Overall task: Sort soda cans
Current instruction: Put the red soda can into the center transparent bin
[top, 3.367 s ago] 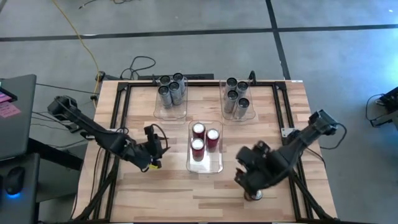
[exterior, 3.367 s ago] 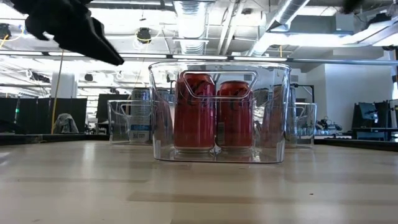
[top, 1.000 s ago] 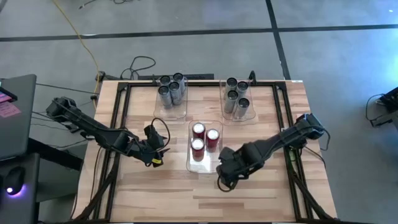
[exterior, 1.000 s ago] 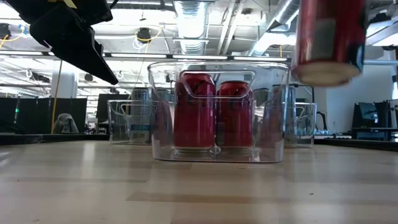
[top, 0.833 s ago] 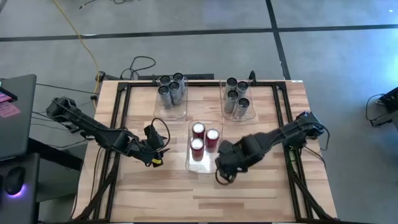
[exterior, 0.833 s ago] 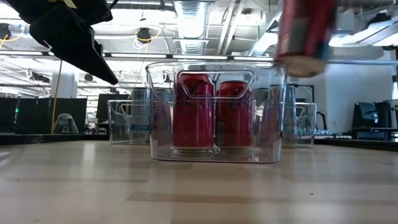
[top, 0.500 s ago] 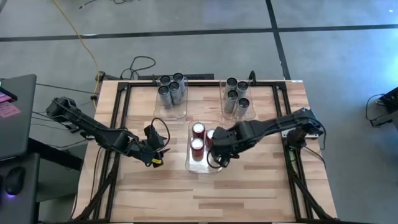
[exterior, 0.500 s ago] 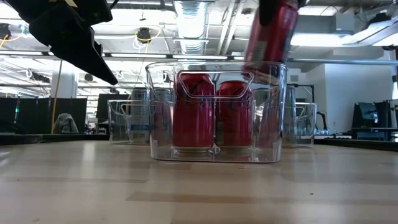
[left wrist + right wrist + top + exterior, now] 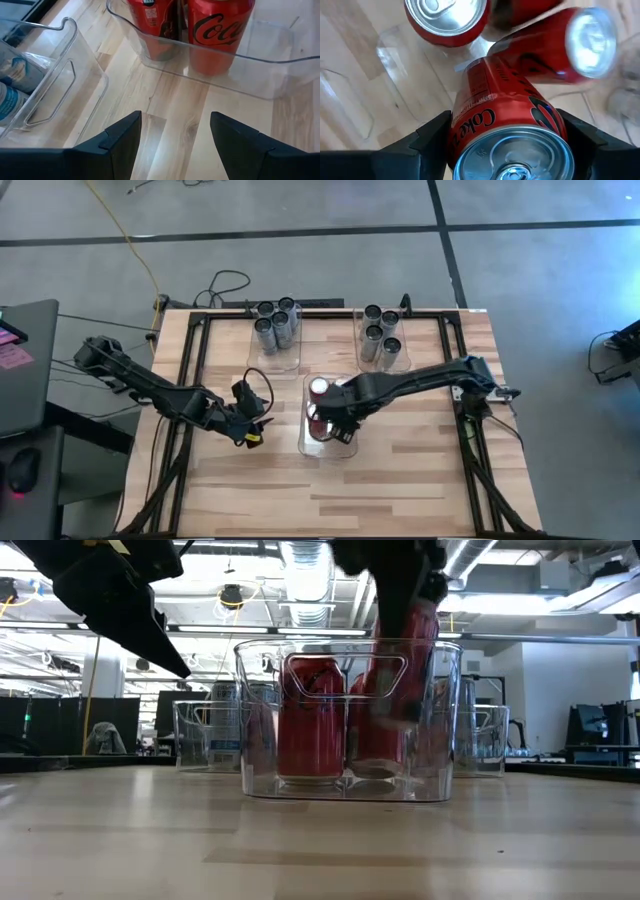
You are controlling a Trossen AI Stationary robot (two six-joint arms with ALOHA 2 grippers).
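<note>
Reaching across the table (image 9: pixel 420 480), the right gripper (image 9: pixel 507 130) lowers a red can (image 9: pixel 507 125), clamped between its two fingers, tilted into the middle bin (image 9: pixel 345 785) beside the other red cans (image 9: pixel 315 720). It could knock a neighbour or wedge on the wall and tip. Just left of that bin, the left gripper (image 9: pixel 172 132) hovers, fingers spread, empty.

Centre bin (image 9: pixel 304 448) was crowded: red cans (image 9: pixel 447 20) blocked its far half, my right gripper (image 9: pixel 330 423) filled the rest; near table (image 9: pixel 330 495) lay open.
</note>
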